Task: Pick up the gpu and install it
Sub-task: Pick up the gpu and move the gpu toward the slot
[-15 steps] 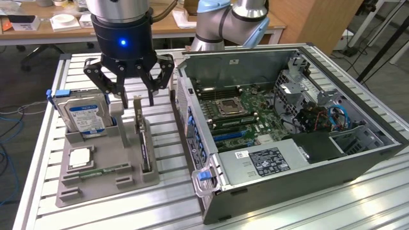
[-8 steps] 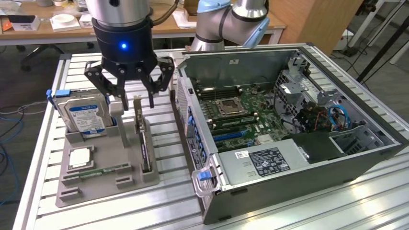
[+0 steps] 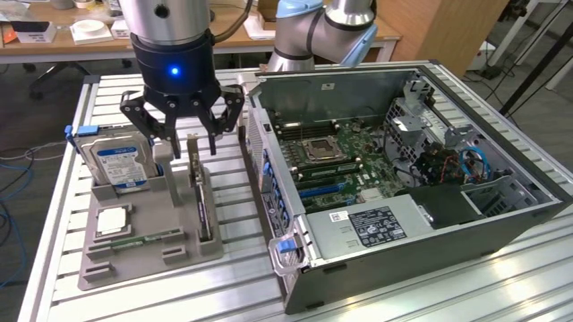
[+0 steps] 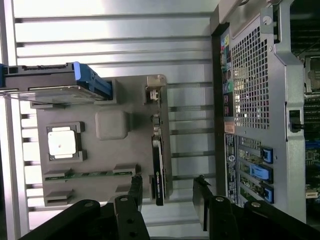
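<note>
Hovering over gpu (image 3: 202, 201) in tray (image 3: 150, 265), gripper (image 3: 192, 137) pointing straight down, spread wide.

It looked like a robotics lab or workshop: a robot arm (image 3: 309, 30) stood at an aluminium slatted bench (image 3: 501, 282) that carried an opened computer case (image 3: 501, 221) and a grey parts fixture (image 3: 147, 265). Behind it ran a cluttered wooden desk (image 3: 90, 48), and cables (image 3: 13, 171) trailed over the floor.
</note>
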Motion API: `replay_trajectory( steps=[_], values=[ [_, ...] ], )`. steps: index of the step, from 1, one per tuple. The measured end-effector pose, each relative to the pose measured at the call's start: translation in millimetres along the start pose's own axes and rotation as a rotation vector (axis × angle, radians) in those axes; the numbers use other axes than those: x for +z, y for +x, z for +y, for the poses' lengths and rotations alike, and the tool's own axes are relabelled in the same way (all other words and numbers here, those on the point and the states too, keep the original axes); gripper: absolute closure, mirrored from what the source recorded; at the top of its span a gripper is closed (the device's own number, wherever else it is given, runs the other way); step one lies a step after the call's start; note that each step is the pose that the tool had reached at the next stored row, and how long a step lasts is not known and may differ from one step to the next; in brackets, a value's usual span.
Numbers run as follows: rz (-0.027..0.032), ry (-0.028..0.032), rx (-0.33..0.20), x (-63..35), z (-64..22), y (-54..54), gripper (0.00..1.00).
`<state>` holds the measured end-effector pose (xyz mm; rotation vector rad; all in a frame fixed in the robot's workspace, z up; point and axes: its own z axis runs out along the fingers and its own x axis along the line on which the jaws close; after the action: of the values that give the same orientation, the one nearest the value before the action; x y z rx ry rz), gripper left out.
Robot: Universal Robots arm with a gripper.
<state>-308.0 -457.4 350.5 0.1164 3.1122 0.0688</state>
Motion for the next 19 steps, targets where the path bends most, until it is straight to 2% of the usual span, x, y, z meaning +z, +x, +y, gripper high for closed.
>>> replay_trajectory(
  steps=[2, 19],
  values=[
    [-0.0001, 0.0018, 0.000, 0.1, -0.1, -0.1, 0.47],
    [-0.0002, 0.0008, 0.000, 2.5, -0.1, 0.1, 0.47]
  ],
)
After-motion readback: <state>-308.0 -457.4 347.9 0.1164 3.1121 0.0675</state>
